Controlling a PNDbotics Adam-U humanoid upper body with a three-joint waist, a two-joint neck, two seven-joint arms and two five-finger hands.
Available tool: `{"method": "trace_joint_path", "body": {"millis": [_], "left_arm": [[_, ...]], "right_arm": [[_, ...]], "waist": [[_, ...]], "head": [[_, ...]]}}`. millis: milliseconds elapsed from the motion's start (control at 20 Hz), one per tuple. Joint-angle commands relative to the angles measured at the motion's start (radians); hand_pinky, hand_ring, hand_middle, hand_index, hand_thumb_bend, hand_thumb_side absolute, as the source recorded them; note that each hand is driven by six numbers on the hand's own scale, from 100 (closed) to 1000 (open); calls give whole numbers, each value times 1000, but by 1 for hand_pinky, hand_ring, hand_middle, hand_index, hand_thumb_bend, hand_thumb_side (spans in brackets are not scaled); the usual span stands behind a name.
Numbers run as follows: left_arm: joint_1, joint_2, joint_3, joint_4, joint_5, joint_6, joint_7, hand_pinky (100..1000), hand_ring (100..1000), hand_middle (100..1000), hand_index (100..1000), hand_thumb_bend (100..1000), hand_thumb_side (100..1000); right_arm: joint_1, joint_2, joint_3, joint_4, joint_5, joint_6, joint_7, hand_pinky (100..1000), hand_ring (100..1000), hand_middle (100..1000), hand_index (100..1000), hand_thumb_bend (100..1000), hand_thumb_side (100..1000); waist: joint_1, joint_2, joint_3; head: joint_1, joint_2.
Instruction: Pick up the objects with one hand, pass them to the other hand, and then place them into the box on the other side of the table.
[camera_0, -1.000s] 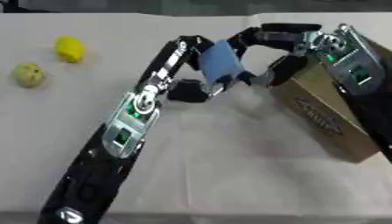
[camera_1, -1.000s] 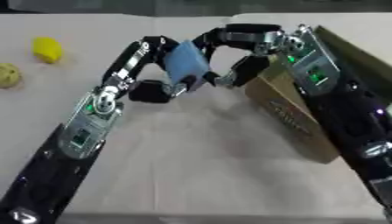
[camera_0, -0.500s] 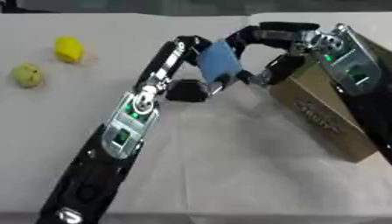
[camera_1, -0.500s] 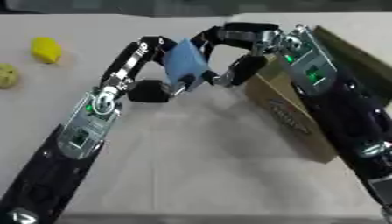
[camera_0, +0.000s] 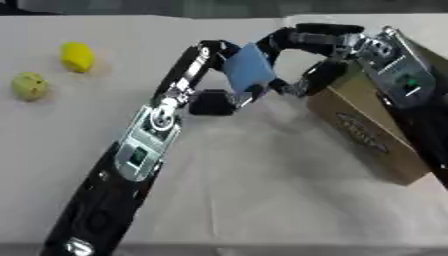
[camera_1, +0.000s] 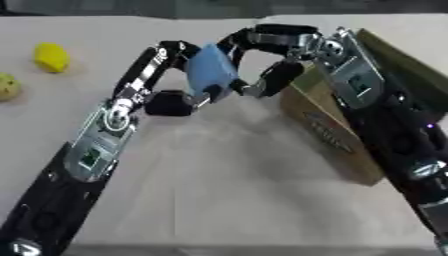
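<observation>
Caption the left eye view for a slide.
Left hand passes a blue object to right hand beside the cardboard box.

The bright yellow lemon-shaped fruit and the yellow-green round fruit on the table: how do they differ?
The bright yellow lemon-shaped fruit is elongated and lies farther from the robot; the yellow-green round fruit is duller, rounder, nearer and further left. Both rest on the pale tablecloth, apart, untouched by either hand.

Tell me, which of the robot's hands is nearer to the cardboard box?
The right hand. It hangs just off the cardboard box's far left end, fingers curled toward the blue block. The left hand holds that block farther out, away from the box.
</observation>
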Motion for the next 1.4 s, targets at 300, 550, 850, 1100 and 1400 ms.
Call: {"method": "trace_joint_path", "body": {"millis": [300, 550, 850, 1100, 1400], "left_arm": [[-18, -18, -12, -26, -56, -40, -13, 812, 707, 736, 847, 701, 621], [-18, -18, -8, -26, -78, -46, -6, 812, 617, 738, 854, 717, 609], [-15, -16, 2, -26, -114, -37, 20, 816, 619, 745, 858, 741, 606], [-11, -11, 26, -24, -186, -15, 83, 819, 647, 749, 870, 771, 586], [-4, -8, 43, -16, -215, 8, 156, 805, 641, 744, 863, 753, 567]], "right_arm": [[-18, -19, -17, -9, 13, 5, -17, 932, 680, 334, 419, 100, 118], [-17, -21, -20, -9, 12, 10, -22, 931, 678, 332, 416, 100, 121], [-14, -26, -22, -8, 13, 13, -26, 930, 678, 331, 415, 100, 122], [-9, -32, -25, -7, 18, 13, -32, 930, 678, 331, 414, 100, 125], [-3, -36, -29, -7, 19, 20, -38, 929, 678, 330, 413, 100, 130]], "waist": [[-10, -27, -3], [-9, -27, -4], [-9, -28, -5], [-10, -30, -5], [-11, -31, -4]], "head": [[-6, 5], [-7, 5], [-9, 5], [-11, 5], [-14, 5]]}}
